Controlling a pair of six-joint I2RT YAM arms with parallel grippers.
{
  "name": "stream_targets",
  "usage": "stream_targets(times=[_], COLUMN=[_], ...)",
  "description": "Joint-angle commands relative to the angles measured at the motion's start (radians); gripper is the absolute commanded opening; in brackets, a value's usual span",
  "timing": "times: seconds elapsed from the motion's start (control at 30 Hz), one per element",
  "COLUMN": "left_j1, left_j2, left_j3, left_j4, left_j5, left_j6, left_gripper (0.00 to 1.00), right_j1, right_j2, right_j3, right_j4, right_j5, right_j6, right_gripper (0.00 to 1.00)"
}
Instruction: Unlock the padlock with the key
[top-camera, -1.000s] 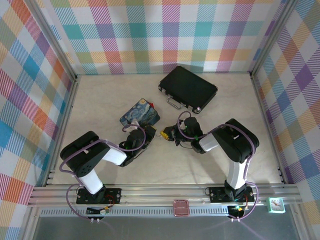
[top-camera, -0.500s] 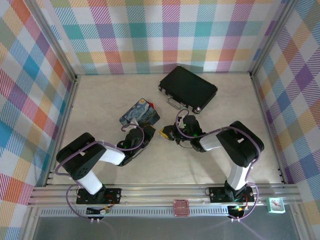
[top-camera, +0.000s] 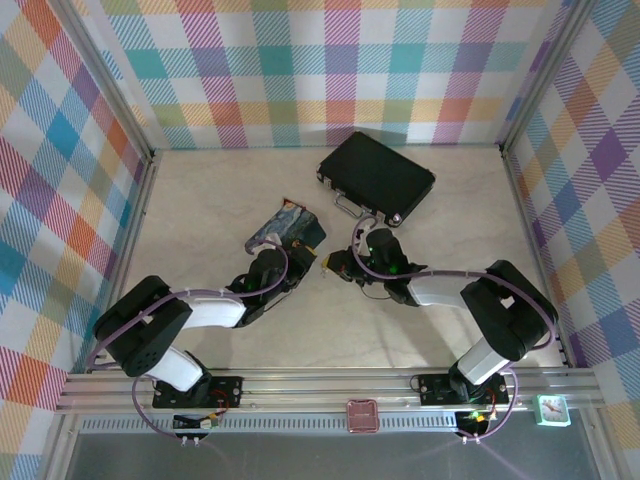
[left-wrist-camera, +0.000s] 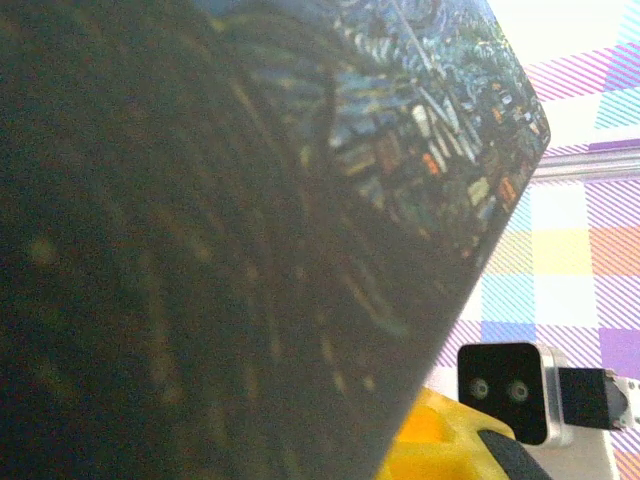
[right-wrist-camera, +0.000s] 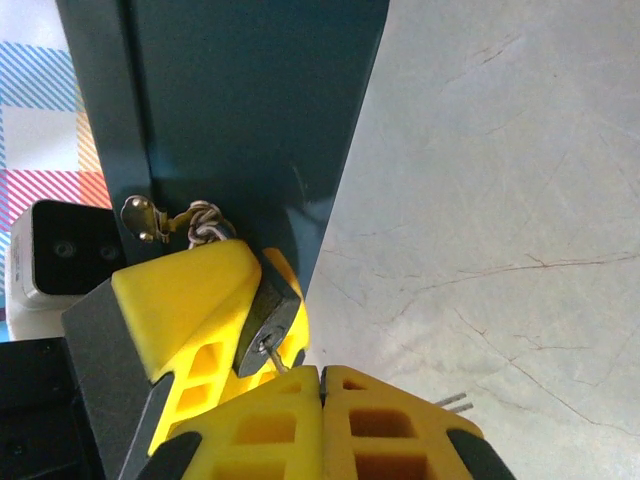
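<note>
**A:** The right gripper (right-wrist-camera: 322, 385) is clenched. Its yellow fingers press together on the thin silvery metal key (right-wrist-camera: 271, 353), whose tip meets the keyhole of the small dark-bodied padlock (right-wrist-camera: 268, 318).

**B:** The left gripper (right-wrist-camera: 256, 288) clamps that padlock between its own yellow fingers, right against the edge of the painted blue tin (right-wrist-camera: 250, 100). A twisted metal loop runs from the padlock up to a small brass clasp (right-wrist-camera: 143, 217) on the tin.

**A:** The tin looks closed, so what it holds cannot be told. The same goes for the black briefcase (top-camera: 377, 177), which lies shut and flat toward the back of the pale marbled tabletop (right-wrist-camera: 500, 200), apart from both grippers.

**B:** The top camera shows the tin tipped up on one edge at the left gripper. The key and padlock are too small to make out there.

**A:** The right wrist camera gives the key, keyhole and clasp clearly. The left wrist camera has the tin's painted face close up, dark and blurred, with a yellow finger at the lower edge.
</note>
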Motion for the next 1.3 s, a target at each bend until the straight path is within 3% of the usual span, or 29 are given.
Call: stream_targets(times=[0.0,0.33,0.83,1.17,1.2,1.27], left_j1=[-0.057,-0.117,-0.115,-0.091,-0.086,-0.082], left_j2=[0.035,0.127,0.056,0.031,0.036,0.040], left_j3=[0.047,0.026,0.006,0.015,0.011,0.012], left_j4=[0.055,0.214,0.124,0.059,0.076,0.076], left_j5=[0.173,0.175,0.250,0.167,0.154,0.136], left_j6=[-0.002,-0.076,-0.067,-0.003,0.010,0.027], left_gripper=[0.00,0.00,0.00,0.00,0.00,0.00], right_j1=[0.042,0.019,-0.044,-0.056,-0.060,-0.070], right_j2=[0.006,0.104,0.067,0.037,0.028,0.007], right_j3=[0.068,0.117,0.091,0.050,0.040,0.009], right_j4=[0.131,0.212,0.170,0.191,0.188,0.212], right_j5=[-0.025,-0.030,0.016,-0.020,-0.043,-0.081], right_j6=[0.011,0.088,-0.011,0.024,0.024,0.025], right_gripper=[0.00,0.00,0.00,0.00,0.02,0.17])
